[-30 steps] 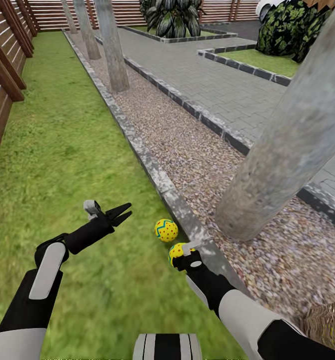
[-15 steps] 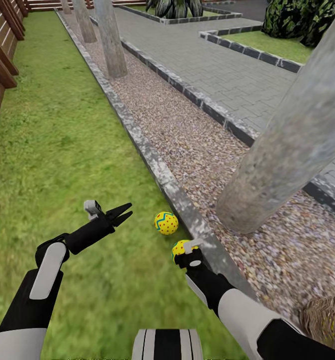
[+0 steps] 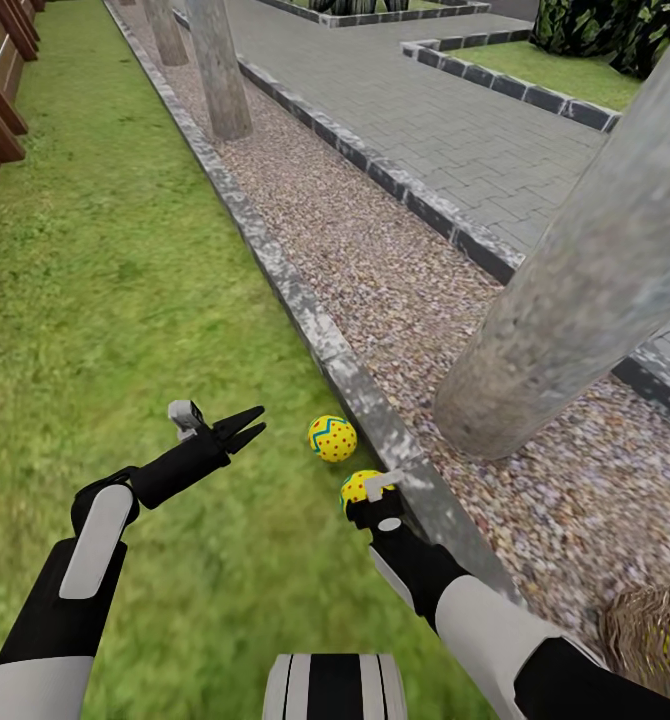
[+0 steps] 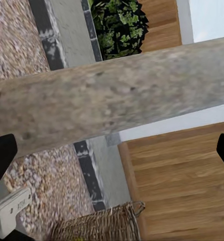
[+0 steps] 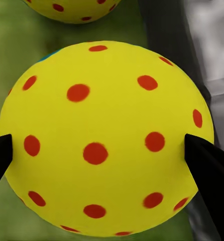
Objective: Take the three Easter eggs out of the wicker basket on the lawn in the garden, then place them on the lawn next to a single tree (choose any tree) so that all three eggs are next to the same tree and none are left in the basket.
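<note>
One egg [image 3: 357, 487] is held between the fingers of the R gripper [image 3: 367, 492] low over the lawn [image 3: 125, 300] by its stone kerb [image 3: 315, 325], L gripper [image 3: 245, 424] wide open & empty, 2nd egg [image 3: 332, 438] already laid at kerb near the tree [image 3: 565, 300]; 3rd egg unaccounted for, basket [image 3: 655, 635] partly seen.

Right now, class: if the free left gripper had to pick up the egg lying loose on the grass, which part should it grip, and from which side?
Grip the loose egg across its widest middle, coming down from above. It lies on open lawn with the stone kerb close on its right, so a side approach there looks cramped. The left gripper hangs open just left of it.
</note>
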{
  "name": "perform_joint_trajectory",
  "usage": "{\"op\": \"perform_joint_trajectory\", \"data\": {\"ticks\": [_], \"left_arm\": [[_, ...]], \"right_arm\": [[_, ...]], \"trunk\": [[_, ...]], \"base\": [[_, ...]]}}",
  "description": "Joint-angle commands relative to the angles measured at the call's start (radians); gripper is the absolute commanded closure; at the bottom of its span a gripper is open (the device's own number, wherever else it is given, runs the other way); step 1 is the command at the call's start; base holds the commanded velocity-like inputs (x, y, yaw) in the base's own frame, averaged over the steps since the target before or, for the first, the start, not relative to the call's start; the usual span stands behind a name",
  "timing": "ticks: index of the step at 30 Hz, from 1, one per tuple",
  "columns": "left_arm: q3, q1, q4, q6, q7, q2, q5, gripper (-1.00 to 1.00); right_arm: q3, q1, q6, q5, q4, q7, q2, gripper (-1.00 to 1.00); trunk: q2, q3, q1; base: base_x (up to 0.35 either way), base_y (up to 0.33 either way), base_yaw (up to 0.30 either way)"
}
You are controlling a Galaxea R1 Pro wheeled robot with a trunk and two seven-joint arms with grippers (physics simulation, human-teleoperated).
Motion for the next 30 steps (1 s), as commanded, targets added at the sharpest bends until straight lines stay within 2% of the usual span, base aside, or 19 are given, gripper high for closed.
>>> {"op": "perform_joint_trajectory", "data": {"ticks": [1, 7, 8, 16, 18, 20, 30], "left_arm": [[0.001, -0.001, 0.000, 0.005, -0.003, 0.000, 0.000, -1.00], [0.001, -0.001, 0.000, 0.004, -0.004, 0.000, 0.000, -1.00], [0.001, -0.001, 0.000, 0.004, -0.004, 0.000, 0.000, -1.00], [-0.003, -0.001, 0.002, 0.004, -0.004, -0.001, 0.000, -1.00], [-0.026, -0.001, 0.000, 0.004, -0.004, -0.001, 0.000, -1.00], [-0.034, -0.001, 0.000, 0.004, -0.002, -0.001, 0.000, -1.00], [-0.037, -0.002, 0.000, 0.005, 0.000, -0.001, 0.000, -1.00]], "right_arm": [[0.007, 0.000, 0.004, -0.024, 0.011, -0.005, 0.000, 1.00], [0.007, 0.000, 0.004, -0.024, 0.011, -0.005, 0.000, 1.00], [0.007, 0.000, 0.004, -0.024, 0.011, -0.005, 0.000, -1.00], [0.006, 0.000, 0.004, -0.024, 0.011, -0.005, 0.000, -1.00], [0.006, 0.000, 0.004, -0.024, 0.011, -0.005, 0.000, -1.00], [0.007, 0.000, 0.004, -0.024, 0.011, -0.005, 0.000, -1.00], [0.006, 0.000, 0.004, -0.024, 0.011, -0.005, 0.000, -1.00]], "trunk": [[0.000, -0.001, 0.000], [0.000, -0.005, 0.001], [0.000, -0.005, 0.001], [0.000, -0.005, 0.001], [0.000, 0.003, 0.000], [0.001, 0.011, -0.001], [0.003, 0.050, -0.006]], "base": [[0.000, 0.000, 0.000], [0.000, 0.000, 0.000], [0.000, 0.000, 0.000], [0.000, 0.000, 0.000], [0.000, 0.000, 0.000], [0.000, 0.000, 0.000], [0.000, 0.000, 0.000]]}}
